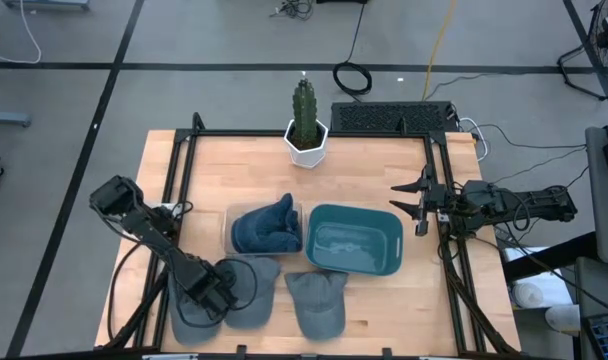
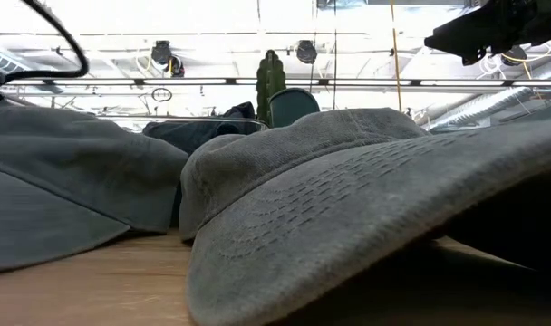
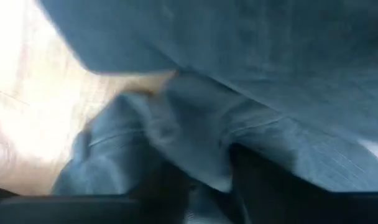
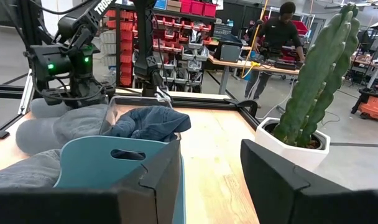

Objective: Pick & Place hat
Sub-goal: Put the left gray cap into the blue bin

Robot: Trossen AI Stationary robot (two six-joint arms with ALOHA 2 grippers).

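Observation:
Three grey hats lie on the wooden table near its front edge, one at the left point(image 1: 250, 303) and two to its right point(image 1: 319, 303). My left gripper point(image 1: 216, 290) points steeply down onto the left hat, closing on a raised fold of its cloth point(image 3: 204, 158). A dark blue hat point(image 1: 266, 228) lies in a clear bin, and a teal bin point(image 1: 384, 262) stands beside it. My right gripper point(image 1: 399, 198) hovers level at the table's right side, open and with nothing between its fingers point(image 4: 145, 186). My left gripper comes at the left grey hat from above, pointing steeply down. A bunched fold of the cloth point(image 3: 207, 168) stands between its two dark fingers point(image 3: 257, 186). The gripper itself hides which part of the hat this is. The hat rests on the table.
A cactus in a white pot point(image 1: 306, 130) stands at the far middle of the table. The clear bin point(image 1: 227, 228) and the teal bin fill the table's middle. Black rails point(image 1: 179, 160) run along the table's sides. A person stands in the room beyond.

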